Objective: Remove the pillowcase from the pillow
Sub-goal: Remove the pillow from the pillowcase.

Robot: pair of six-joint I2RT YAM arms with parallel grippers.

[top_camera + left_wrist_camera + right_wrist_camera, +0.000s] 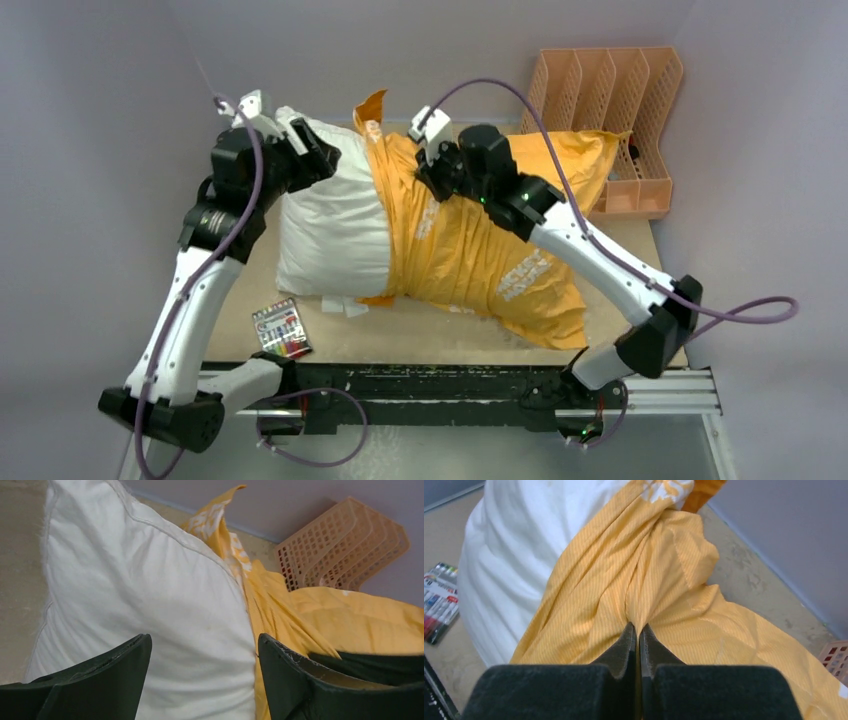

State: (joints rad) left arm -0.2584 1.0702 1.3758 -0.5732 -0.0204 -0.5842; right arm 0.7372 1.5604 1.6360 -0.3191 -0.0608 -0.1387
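Right wrist view: the right tool (634, 628) has its fingers pressed together, pinching a raised fold of the pillowcase (664, 580) at the middle of the pillow (509, 555). Beside it, the left tool (204, 639) stands spread over the pillow's bare left end, at the far corner. The pillowcase covers the pillow's right half, bunched at its middle. Behind the pillow's right end stands a rack (620, 100). Off its near left corner, a marker pack (281, 331) lies on the bench (430, 325).
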